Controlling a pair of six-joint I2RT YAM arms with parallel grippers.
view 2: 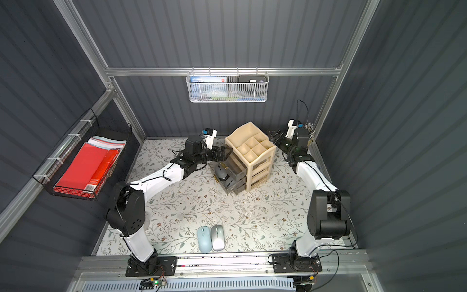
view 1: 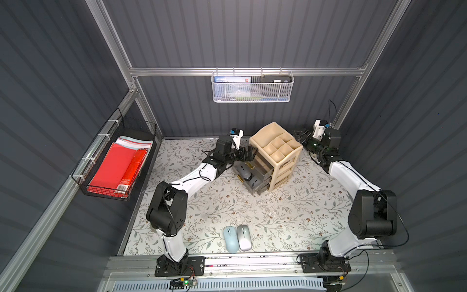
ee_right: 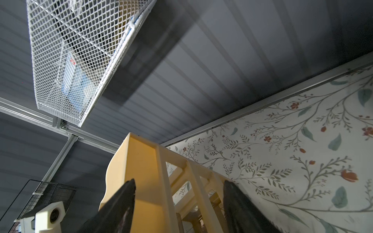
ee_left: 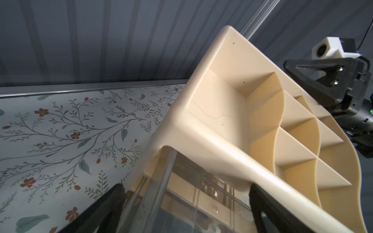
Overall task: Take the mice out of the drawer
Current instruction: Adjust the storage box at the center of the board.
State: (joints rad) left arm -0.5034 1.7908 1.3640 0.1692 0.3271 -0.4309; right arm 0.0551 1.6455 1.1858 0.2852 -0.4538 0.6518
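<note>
A beige drawer unit stands at the back of the table with its clear drawers pulled out toward the left. Two dark mice lie in the open drawer below the upper one. A pale blue mouse and a silver mouse lie side by side near the front edge. My left gripper hangs wide open over the upper drawer at the unit's front top corner, holding nothing. My right gripper straddles the unit's rear corner, jaws apart; whether they touch it is unclear.
A white mesh basket hangs on the back wall above the unit. A black wire basket with red folders hangs on the left wall. Both arms reach in from the front rail, one on each side of the floral table cover.
</note>
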